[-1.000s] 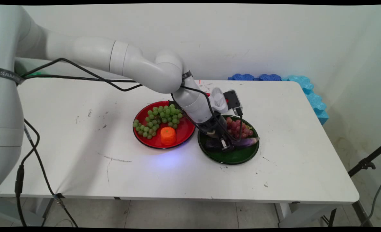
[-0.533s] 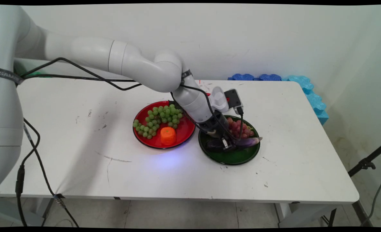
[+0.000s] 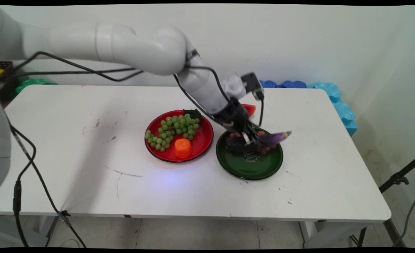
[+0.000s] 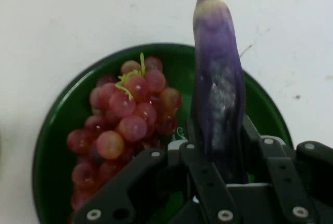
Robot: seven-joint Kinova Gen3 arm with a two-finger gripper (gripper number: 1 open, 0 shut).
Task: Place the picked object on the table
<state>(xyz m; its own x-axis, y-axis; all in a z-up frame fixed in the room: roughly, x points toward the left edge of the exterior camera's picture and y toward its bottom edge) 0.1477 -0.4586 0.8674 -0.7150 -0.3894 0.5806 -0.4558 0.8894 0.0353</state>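
Note:
My gripper is shut on a purple eggplant and holds it in the air just above the green plate. In the hand view the eggplant runs upward between the two black fingers, its green tip at the top. A bunch of red grapes lies on the green plate below it; in the main view the red grapes are mostly hidden behind the eggplant and the hand.
Left of the green plate stands a red plate with green grapes, an orange piece and a dark item. A red object lies behind the hand. Blue foam pieces line the back right.
The gripper has risen off the green plate with the eggplant in it, lifting it up and slightly right. The red grapes stay on the plate.

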